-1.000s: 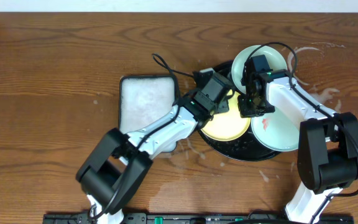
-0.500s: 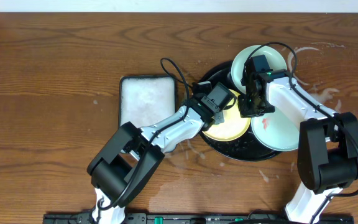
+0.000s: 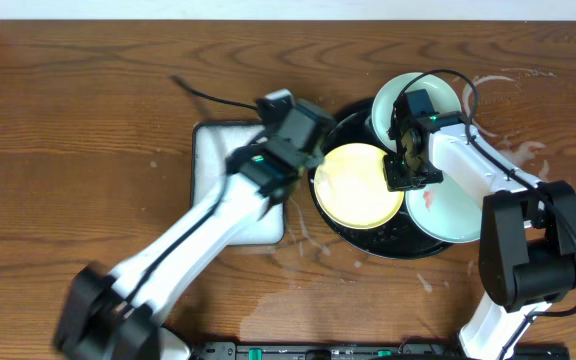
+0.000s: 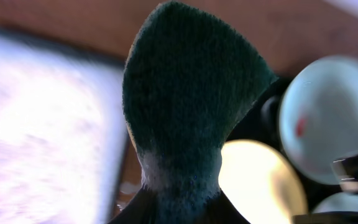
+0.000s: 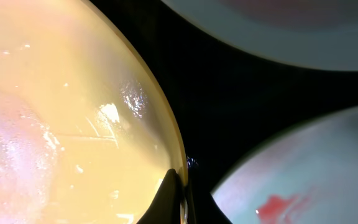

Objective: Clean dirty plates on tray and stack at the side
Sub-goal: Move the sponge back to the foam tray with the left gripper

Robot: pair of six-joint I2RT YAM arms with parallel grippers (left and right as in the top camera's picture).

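The pale yellow plate [image 3: 356, 186] lies wet on the black tray [image 3: 388, 240]. My right gripper [image 3: 404, 176] is shut on its right rim; in the right wrist view the fingers [image 5: 178, 196] pinch the plate's edge [image 5: 61, 124]. One mint plate [image 3: 416, 98] sits at the tray's back. Another mint plate [image 3: 458, 210] at the right has a red smear [image 5: 278, 204]. My left gripper [image 3: 286, 140] is shut on a dark green sponge [image 4: 185, 93], held above the foam tray's right edge, clear of the plates.
A white foam-filled rectangular tray [image 3: 223, 165] stands left of the black tray. Suds and wet streaks [image 3: 518, 150] mark the table to the right of the plates, and small drops [image 3: 308, 240] lie in front of the tray.
My left gripper with the sponge has lifted off the yellow plate and moved left and back to the foam tray's edge. The right gripper keeps its hold on the plate's rim.
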